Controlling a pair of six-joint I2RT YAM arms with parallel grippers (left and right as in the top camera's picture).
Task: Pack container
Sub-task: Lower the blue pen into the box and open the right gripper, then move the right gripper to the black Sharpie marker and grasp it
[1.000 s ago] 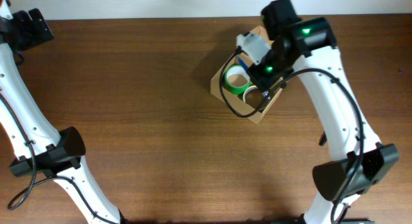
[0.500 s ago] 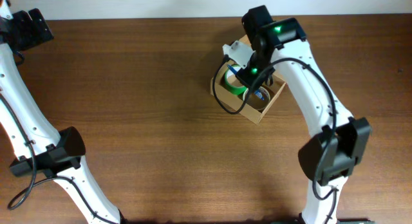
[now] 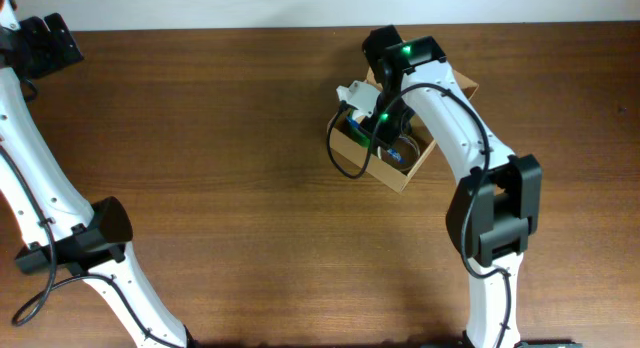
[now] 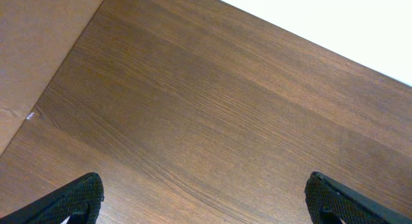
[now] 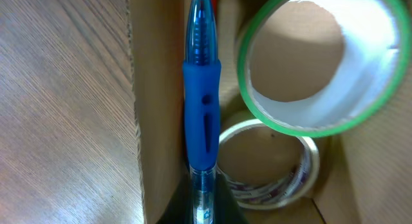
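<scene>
Tan cardboard container (image 3: 418, 164): it sits on the wooden table (image 3: 220, 188), right of the middle and toward the far edge, turned corner-on to me. Its top is open and its flap lid (image 3: 458, 88) is folded back on the far right side.
Right gripper (image 5: 205, 214): my right arm reaches over the open box and the wrist points down into it. The jaws are pinched tight on a blue pen (image 5: 203, 108), and only their dark tips show at the bottom edge of the wrist view.
Blue pen: it has a clear barrel with a blue rubber grip and runs straight out from my grasp. It lies along the inner face of the container's left wall as my wrist camera sees it. Whether its tip touches the box floor I cannot tell.
Green tape roll (image 5: 290, 126): it is inside the container, just beside the pen, and overlaps a second roll from the side nearer my camera.
Clear tape roll (image 5: 308, 161): it is inside the container too, partly under the green one and close to the pen's barrel.
Left gripper (image 4: 206, 199): it is up at the far left corner of the table, well apart from the box, with the jaws spread wide and holding nothing.
Tan sheet (image 4: 29, 63): a plain tan surface fills the upper left corner of my left wrist view, beside the wood. What it is I cannot tell.
</scene>
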